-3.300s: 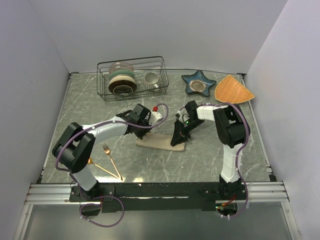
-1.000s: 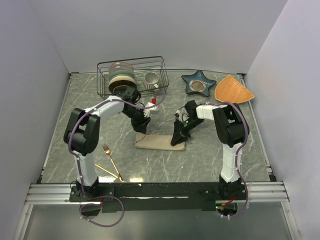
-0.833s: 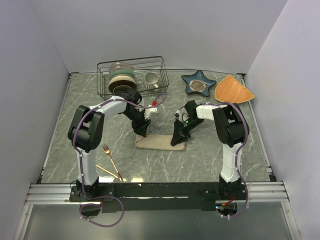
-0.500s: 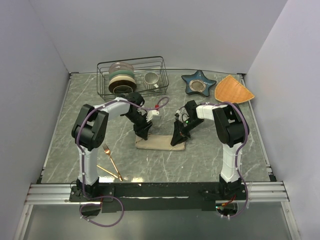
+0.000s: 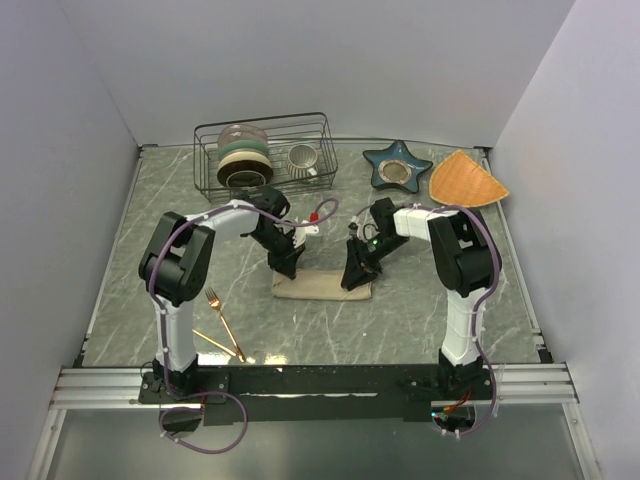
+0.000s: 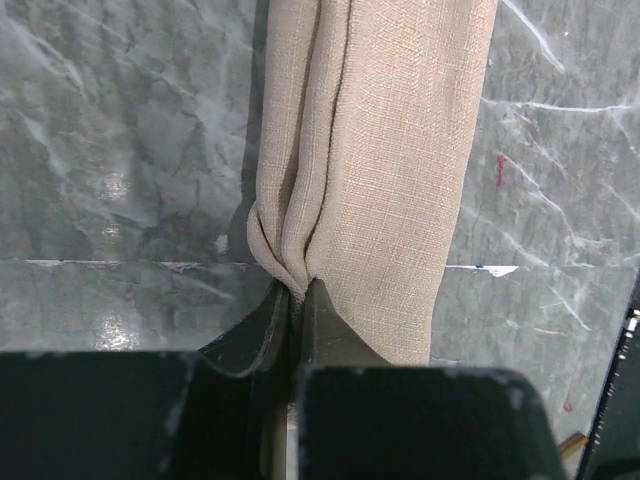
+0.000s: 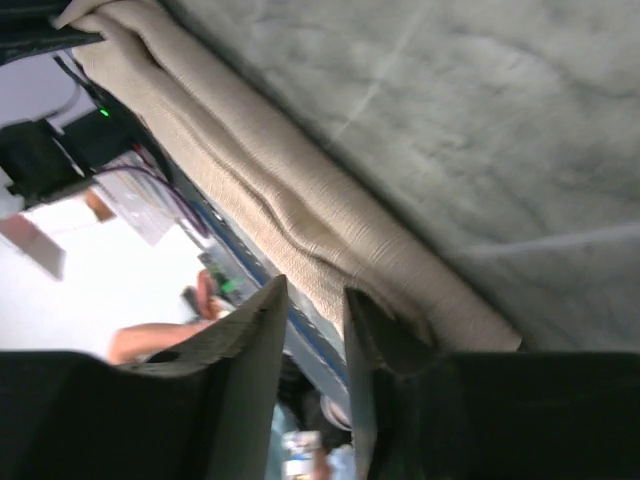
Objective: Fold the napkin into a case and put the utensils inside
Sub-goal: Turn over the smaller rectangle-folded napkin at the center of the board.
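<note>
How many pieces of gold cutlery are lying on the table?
2: a gold fork and a gold spoon, lying in a V with handles meeting, beside the left arm at the near left. The spoon's bowl is hidden behind that arm.

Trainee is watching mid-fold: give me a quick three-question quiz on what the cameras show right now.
1. In the top view, on which side of the folded beige cloth napkin do the gold metal fork and gold metal spoon lie?
2. True or false: the napkin lies flat and fully unfolded.
3. The left gripper is: A wide open; B shut on a napkin fold; C holding the fork.

Key: 1 left; 2 false; 3 B.
</note>
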